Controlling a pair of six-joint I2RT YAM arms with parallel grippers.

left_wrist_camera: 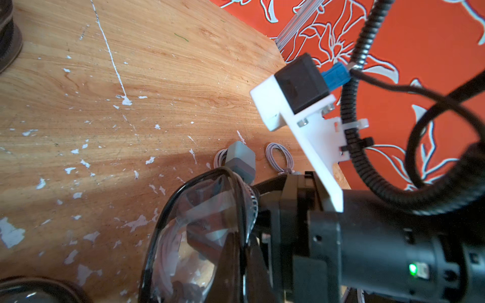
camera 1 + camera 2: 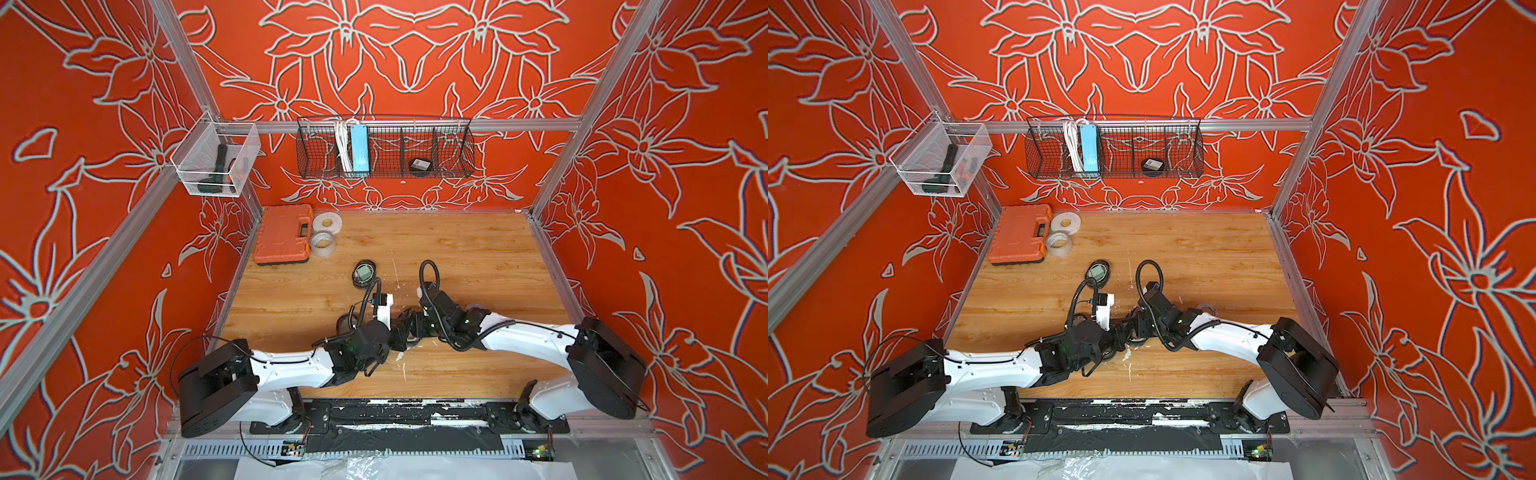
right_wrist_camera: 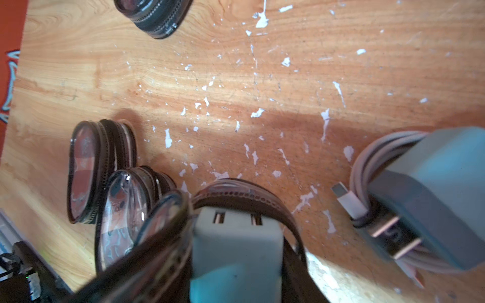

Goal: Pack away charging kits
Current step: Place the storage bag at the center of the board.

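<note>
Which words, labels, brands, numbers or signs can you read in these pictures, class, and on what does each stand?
No text can be read anywhere.
Pale label on the black round item in the wire basket: too small to read.
Embossed mark on a prong of the plug adapter lying on the table: blurred, unreadable.
Orange tool case: no lettering can be made out.

An orange tool case (image 2: 283,233) sits at the worktop's (image 2: 457,257) far left corner; two tape rolls (image 2: 327,222) lie just beside it. A black wire basket (image 2: 453,166) on the wall holds a blue power strip (image 2: 359,149).
</note>
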